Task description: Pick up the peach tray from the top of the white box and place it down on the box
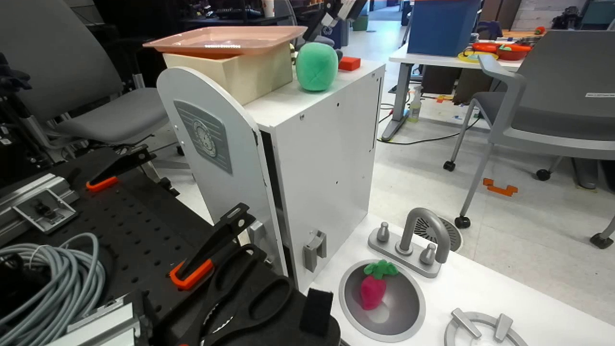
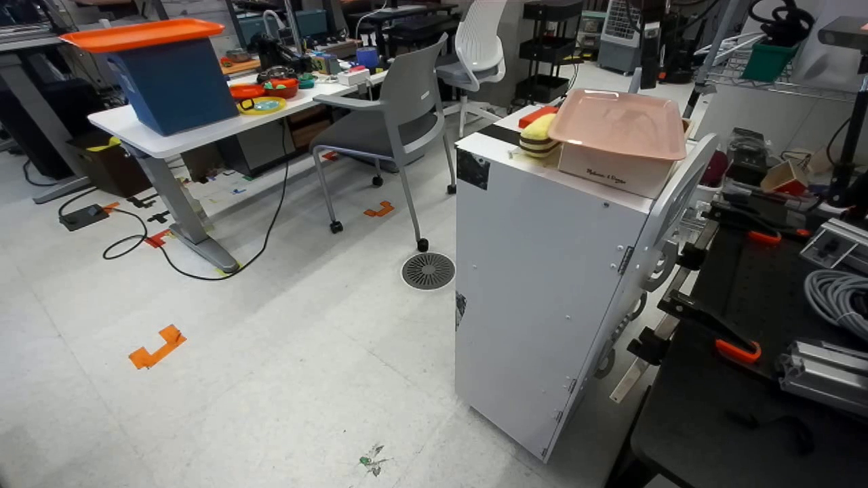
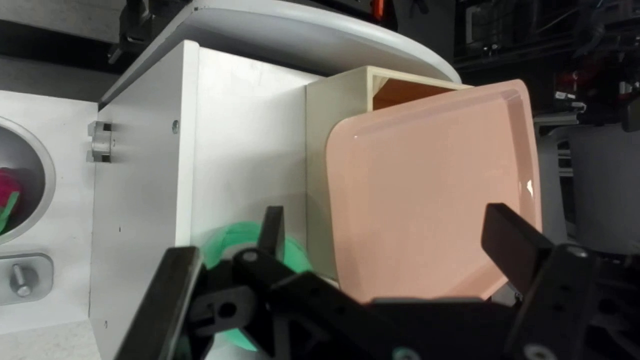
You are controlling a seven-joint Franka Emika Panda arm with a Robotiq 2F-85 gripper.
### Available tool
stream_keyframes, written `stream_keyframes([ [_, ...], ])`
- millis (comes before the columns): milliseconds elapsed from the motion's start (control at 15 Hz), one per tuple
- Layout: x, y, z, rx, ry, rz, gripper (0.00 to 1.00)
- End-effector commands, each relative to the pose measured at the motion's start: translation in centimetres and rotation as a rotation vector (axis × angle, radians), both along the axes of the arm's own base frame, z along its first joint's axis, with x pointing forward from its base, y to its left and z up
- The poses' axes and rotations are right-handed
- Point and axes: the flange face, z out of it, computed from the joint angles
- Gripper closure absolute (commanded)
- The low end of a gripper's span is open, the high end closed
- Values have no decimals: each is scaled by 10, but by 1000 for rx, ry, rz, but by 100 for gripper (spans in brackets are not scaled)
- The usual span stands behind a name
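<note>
We have the claw (image 3: 393, 237) with fingers spread wide in the wrist view, pointing down: one finger overlaps the green round object (image 3: 227, 235), one overlaps the peach tray (image 3: 425, 185); height above them, we can't tell. Tray lies askew across a cream box (image 1: 259, 72) on top of the white box (image 1: 331, 144), rim overhanging; one corner of the cream box's mouth shows, contents too hidden to call. We see a strip of the white box's top between cream box and edge, curved panel (image 1: 230, 192) just beside the cream box. Further out, sink (image 1: 406, 302) in the white surface (image 1: 519, 293) holds a pink object (image 1: 373, 293) with green leaves.
</note>
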Motion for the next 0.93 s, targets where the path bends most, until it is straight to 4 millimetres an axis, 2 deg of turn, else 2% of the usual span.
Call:
stream_keyframes([
  [0, 10, 1, 1, -13, 22, -16, 0],
  [333, 9, 0, 3, -17, 32, -34, 0],
  [867, 0, 14, 4, 40, 65, 19, 0],
])
